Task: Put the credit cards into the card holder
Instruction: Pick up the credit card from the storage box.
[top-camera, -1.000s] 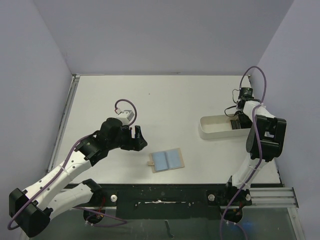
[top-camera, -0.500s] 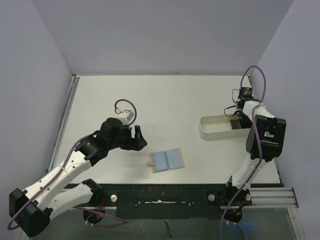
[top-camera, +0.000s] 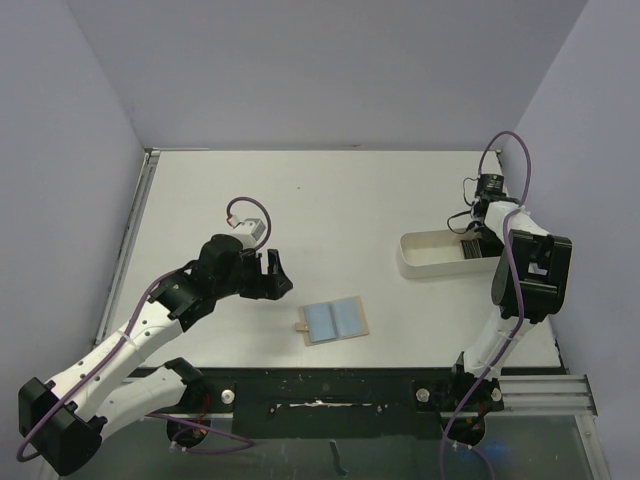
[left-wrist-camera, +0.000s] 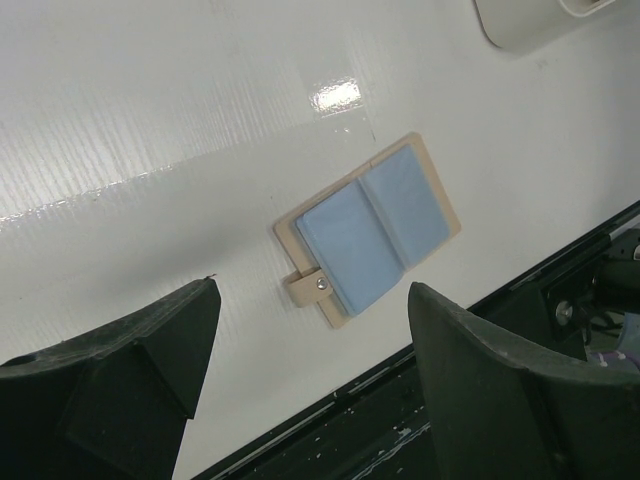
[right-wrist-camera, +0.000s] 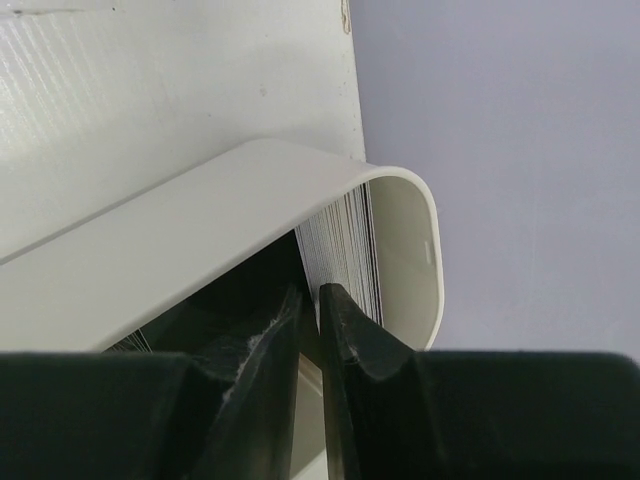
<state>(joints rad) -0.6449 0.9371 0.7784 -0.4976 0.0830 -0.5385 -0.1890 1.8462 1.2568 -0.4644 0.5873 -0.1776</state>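
Our right gripper (right-wrist-camera: 310, 292) sat down inside the white tray (right-wrist-camera: 250, 215) at the right end of the table (left-wrist-camera: 150, 100). Its fingers were pressed nearly together, with only a thin dark slit between them. The cards (right-wrist-camera: 340, 230) stood packed on edge just beside the fingertips, against the tray's rounded end. We could not tell whether a card edge sat in that slit or whether the fingers had met on nothing.

That was our first worry. The cards were thin and tightly stacked, so the fingers might come away empty or drag out two or three at once. A shallow pinch on an edge could also let a card twist and drop on the way across. The fingers stood close to the tray wall, so a lift might catch it and tip or shift the tray.

Our left gripper (left-wrist-camera: 312, 292) hovered spread wide above the table, holding nothing. The wallet (left-wrist-camera: 375, 230) lay open and flat with its blue lining up, near the front edge between the two arms and well apart from the tray. Nothing pinned it down. We judged that a card pushed at a pocket could simply slide the wallet along the smooth tabletop.
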